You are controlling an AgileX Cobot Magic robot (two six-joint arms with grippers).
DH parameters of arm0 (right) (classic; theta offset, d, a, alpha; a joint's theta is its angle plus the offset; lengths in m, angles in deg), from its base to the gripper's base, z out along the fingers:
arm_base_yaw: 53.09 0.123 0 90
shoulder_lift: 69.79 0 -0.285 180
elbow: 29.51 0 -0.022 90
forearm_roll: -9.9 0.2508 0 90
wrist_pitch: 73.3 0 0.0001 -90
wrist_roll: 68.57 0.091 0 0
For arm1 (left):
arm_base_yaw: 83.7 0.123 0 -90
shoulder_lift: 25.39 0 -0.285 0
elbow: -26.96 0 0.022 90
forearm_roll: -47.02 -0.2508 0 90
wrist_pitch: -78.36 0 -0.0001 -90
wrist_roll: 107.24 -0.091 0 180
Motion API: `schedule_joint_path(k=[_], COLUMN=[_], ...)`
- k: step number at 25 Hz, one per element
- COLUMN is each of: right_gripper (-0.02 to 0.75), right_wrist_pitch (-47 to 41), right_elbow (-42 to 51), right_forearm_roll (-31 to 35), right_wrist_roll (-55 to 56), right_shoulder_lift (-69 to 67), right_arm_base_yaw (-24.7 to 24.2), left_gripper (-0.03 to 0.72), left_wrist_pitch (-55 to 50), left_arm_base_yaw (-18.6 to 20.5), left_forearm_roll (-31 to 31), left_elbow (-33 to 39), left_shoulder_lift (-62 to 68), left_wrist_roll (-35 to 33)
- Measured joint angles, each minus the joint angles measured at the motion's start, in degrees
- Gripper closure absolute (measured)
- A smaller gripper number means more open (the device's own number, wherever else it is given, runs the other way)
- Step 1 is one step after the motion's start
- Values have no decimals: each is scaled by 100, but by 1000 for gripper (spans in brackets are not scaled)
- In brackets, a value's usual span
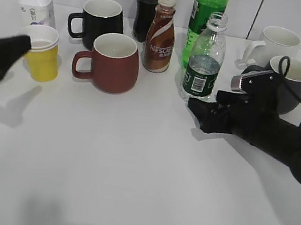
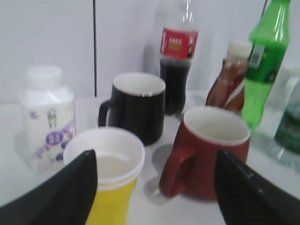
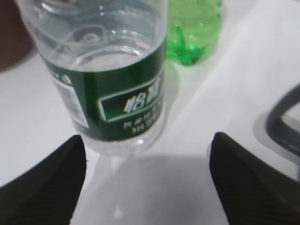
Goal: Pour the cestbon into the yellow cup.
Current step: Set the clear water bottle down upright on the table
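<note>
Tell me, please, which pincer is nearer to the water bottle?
Right. The right pincer sits open just in front of the water bottle, not touching it; the left pincer is far off by the yellow cup.

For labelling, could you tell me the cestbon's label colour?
Dark green, clearest in the right wrist view: cestbon.

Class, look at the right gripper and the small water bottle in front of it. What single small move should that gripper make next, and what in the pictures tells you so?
Probably ease the right gripper forward until its open fingers flank the cestbon, then close. The right wrist view shows the bottle standing upright just ahead of the gap, not yet gripped, and its cap is already off.
</note>
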Motion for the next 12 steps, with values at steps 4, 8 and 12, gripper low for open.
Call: schedule_joint_path(k=[4, 8, 12], right_gripper=[119, 127, 155], right_wrist_pitch=[-756, -1663, -2694], right_elbow=[17, 17, 17], right_forearm_roll=[27, -126, -699], right_wrist_roll=[-43, 98, 790], right_shoulder_lift=[510, 1006, 1494], right_arm_base_yaw=[0, 0, 0], left_gripper=[98, 98, 98], left_wrist_pitch=[-551, -1541, -3146], left_arm_base_yaw=[0, 0, -47], left_forearm_roll=[-28, -125, -319], left_elbow=[0, -248, -798], left_shoulder_lift=[-811, -1420, -1843], left_wrist_roll=[207, 630, 1106])
